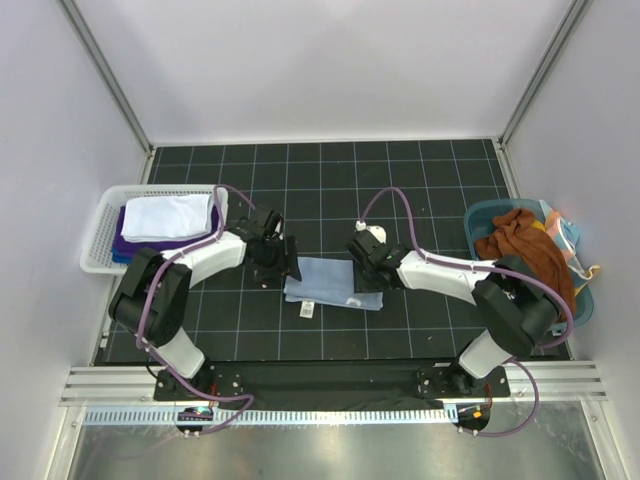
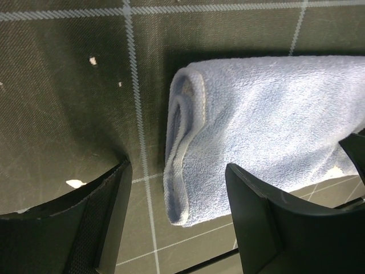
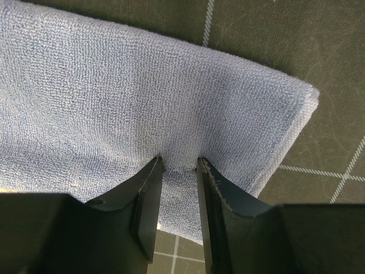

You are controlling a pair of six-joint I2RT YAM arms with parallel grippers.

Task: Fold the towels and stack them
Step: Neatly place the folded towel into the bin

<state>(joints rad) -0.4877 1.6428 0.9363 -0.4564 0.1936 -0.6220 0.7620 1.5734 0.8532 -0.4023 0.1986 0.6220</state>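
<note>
Currently both arms are bent inward over the black grid mat (image 1: 320, 180), wrists pitched down at the folded light blue towel (image 1: 335, 282), which lies flat mid-mat.

The left gripper (image 2: 177, 170) is at the towel's left end. Its jaws are wide apart with the rolled fold edge in the gap, and nothing is clamped.

The right gripper (image 3: 178, 164) is on the towel's right end, near a corner. Its fingers are down to a narrow slit, tips pressed into the terry. I can't tell whether any cloth is pinched.

On the left, a white towel (image 1: 165, 215) lies on a purple towel (image 1: 125, 245) in the white basket (image 1: 95, 262). On the right, a rust brown towel (image 1: 525, 245) is heaped in the teal tub (image 1: 480, 212).
</note>
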